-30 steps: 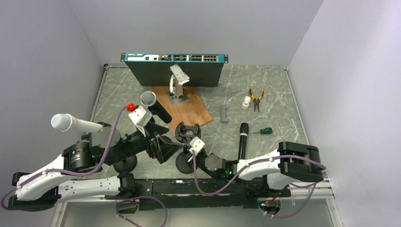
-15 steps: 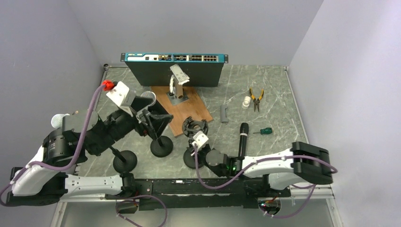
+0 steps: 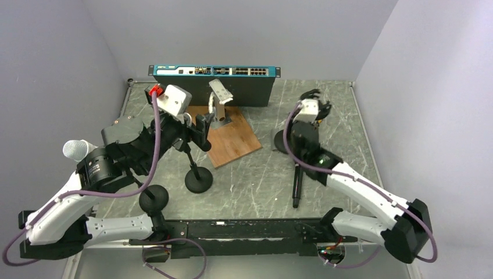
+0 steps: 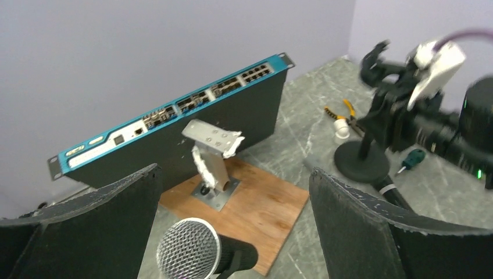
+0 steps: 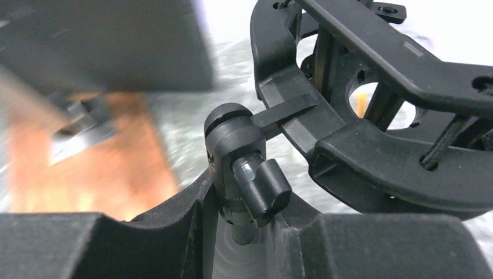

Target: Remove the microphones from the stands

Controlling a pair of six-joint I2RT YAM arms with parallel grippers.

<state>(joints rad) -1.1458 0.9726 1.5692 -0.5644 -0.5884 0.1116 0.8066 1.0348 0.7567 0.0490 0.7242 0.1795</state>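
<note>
Left wrist view: left gripper (image 4: 232, 171) wide open, black padded fingers (image 4: 360, 232) far apart, nothing clamped. Black-bodied mic w/ silver mesh head (image 4: 189, 253) low btwn them, closer to the left finger; can't tell if touching. Past the fingertips: brown wooden board (image 4: 267, 197), then teal-edged network switch (image 4: 232, 116). Top view puts that mic at the top of a slim black round-base stand (image 3: 198, 181). Right wrist view: right gripper (image 5: 244, 232) pinched tight on the post of a black shock-mount stand (image 5: 372, 139), knob joint (image 5: 247, 168) just above the fingers.
</note>
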